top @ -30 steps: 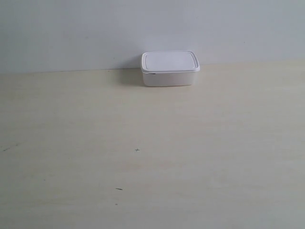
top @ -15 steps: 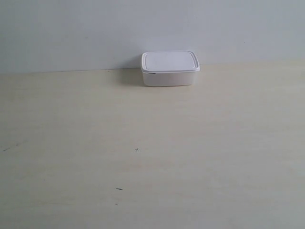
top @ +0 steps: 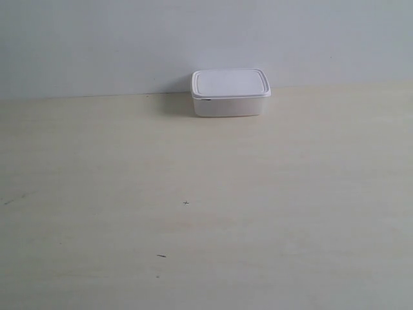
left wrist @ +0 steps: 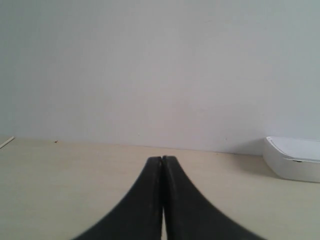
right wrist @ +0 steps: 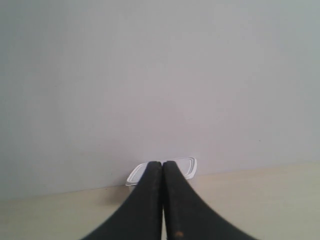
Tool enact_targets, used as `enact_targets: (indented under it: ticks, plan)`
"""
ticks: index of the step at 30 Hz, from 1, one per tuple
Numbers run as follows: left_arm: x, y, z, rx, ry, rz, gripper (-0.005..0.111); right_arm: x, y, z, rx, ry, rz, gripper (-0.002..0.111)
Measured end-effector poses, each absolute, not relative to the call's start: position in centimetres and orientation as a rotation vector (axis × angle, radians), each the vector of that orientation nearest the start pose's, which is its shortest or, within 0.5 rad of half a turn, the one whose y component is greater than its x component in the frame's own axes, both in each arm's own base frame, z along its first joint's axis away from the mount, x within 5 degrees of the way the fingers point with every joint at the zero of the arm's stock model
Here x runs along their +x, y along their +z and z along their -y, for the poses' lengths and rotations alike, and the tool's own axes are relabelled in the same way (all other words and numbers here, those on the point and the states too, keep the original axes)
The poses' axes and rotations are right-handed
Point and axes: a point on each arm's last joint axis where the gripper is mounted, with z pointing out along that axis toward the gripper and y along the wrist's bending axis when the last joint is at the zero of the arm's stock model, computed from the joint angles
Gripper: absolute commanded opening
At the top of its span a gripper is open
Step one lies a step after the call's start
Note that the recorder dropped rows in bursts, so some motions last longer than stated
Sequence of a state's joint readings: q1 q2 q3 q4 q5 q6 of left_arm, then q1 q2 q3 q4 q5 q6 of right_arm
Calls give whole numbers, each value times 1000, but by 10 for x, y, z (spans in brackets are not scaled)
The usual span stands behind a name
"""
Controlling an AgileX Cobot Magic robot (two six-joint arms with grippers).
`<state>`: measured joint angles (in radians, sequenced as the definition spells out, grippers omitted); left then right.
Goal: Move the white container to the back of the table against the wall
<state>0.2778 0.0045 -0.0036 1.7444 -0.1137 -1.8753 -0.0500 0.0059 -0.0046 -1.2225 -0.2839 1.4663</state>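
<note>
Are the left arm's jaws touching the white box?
Apart. The left wrist view shows the left gripper, jaws shut, with bare table between it and the white container.

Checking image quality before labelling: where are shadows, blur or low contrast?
Exterior view: soft, even light; the white container casts a faint shadow to the view's left on the table and barely stands out from the wall. Left wrist view: the shut left gripper is dark, soft-edged; the container is cropped. Right wrist view: the shut right gripper hides most of the container.
</note>
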Motion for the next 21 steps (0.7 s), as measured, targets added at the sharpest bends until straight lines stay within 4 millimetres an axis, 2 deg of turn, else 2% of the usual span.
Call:
enact_targets:
  ticks: [19,21]
  plan:
    - [57,212,-6,-213,38,-1490,0,53,223,-21,-8,358,-1402,0]
    - [57,212,-4,-231,-12,-1488,0,53,223,-21,-8,358,-1402,0]
